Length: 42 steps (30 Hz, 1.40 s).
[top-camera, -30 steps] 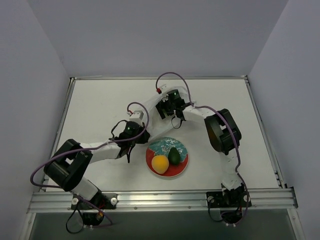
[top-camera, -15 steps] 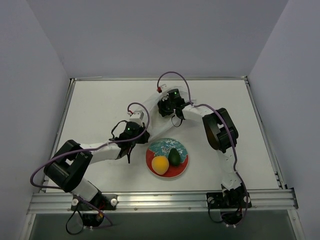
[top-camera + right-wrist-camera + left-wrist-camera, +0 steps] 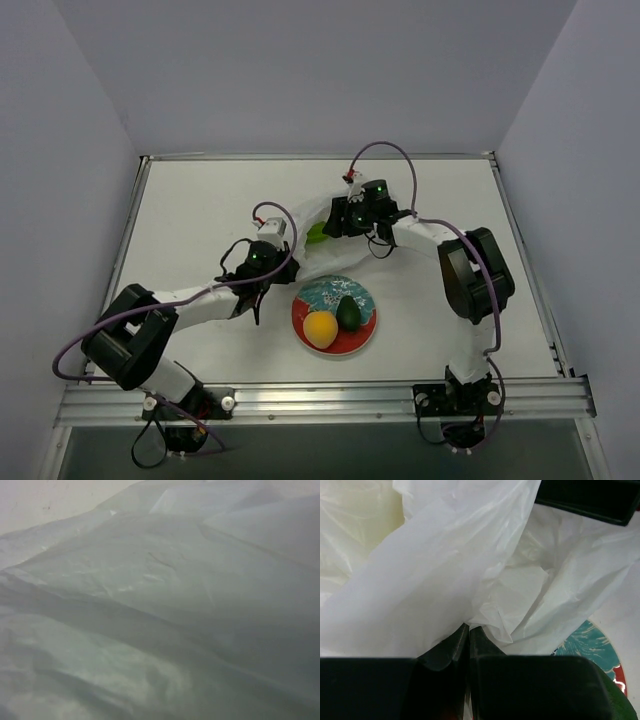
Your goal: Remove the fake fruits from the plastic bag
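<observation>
The whitish plastic bag (image 3: 305, 250) lies stretched between my two grippers, behind the plate. My left gripper (image 3: 280, 264) is shut on a fold of its film; the wrist view shows the fingertips pinched together on the film (image 3: 468, 626). My right gripper (image 3: 338, 220) is at the bag's far end. Its fingers are hidden, and film (image 3: 160, 600) fills the whole right wrist view. A bright green fruit (image 3: 317, 233) shows through the bag beside the right gripper. The round orange-yellow fruit (image 3: 320, 328) and the dark green oval fruit (image 3: 348, 312) lie on the plate. The fourth fruit is hidden.
The red-and-teal plate (image 3: 362, 343) sits near the table's front middle, just right of my left gripper; its rim also shows in the left wrist view (image 3: 592, 642). Purple cables loop above both wrists. Grey walls stand on three sides.
My right wrist has moved to the right, pulling the bag's far end with it. The bright green fruit now shows through the film. The left gripper has hardly moved.
</observation>
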Tool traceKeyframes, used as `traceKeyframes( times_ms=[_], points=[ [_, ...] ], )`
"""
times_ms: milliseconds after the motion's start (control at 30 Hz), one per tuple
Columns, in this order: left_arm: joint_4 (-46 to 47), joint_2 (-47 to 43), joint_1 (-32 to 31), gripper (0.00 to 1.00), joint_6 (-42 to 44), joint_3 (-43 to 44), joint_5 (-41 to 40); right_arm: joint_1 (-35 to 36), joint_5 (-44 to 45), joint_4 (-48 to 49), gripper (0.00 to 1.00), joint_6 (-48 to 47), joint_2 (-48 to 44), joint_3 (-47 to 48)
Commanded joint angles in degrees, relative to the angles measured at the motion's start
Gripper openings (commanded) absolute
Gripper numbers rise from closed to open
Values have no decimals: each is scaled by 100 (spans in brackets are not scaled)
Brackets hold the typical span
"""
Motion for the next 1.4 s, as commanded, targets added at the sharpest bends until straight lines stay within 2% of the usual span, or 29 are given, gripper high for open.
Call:
traceKeyframes(
  times_ms=[0, 100, 167, 233, 300, 433, 500, 600, 733, 900, 1000, 1167, 1367],
  points=[
    [8, -277, 48, 2, 80, 154, -57, -36, -251, -123, 50, 477, -600, -381],
    [17, -259, 48, 2, 71, 154, -49, -10, 126, -352, 50, 406, -961, -530],
    [26, -259, 48, 2, 45, 154, -23, 104, 922, -694, 61, 240, -1197, -522],
    [34, -294, 39, 2, 36, 145, -14, 305, 1313, -712, 63, 108, -1382, -644],
    [34, -356, 48, 2, 45, 119, -22, 455, 1559, -721, 59, 11, -1594, -689],
    [8, -391, 39, 2, 53, 119, -49, 1192, 2210, -712, 33, -576, -1656, -567],
    [17, -391, 48, 2, 53, 119, -40, 1273, 1853, -712, 31, -1085, -1446, -478],
    [-18, -435, 39, 2, 80, 110, -75, 1230, 1692, -721, 36, -1525, -1173, -294],
    [-36, -435, 48, 2, 97, 110, -75, 1063, 1762, -957, 48, -1904, -761, 84],
    [-36, -426, 48, 2, 97, 119, -66, 879, 1781, -1037, 55, -2212, -514, 461],
    [-36, -417, 48, 2, 106, 128, -75, 843, 1596, -1414, 59, -2414, -250, 813],
    [-36, -382, 48, 2, 106, 136, -75, 852, 1385, -1688, 76, -2564, 31, 981],
    [-27, -321, 57, 2, 97, 145, -75, 878, 1261, -1741, 75, -2591, 348, 1130]
  ],
)
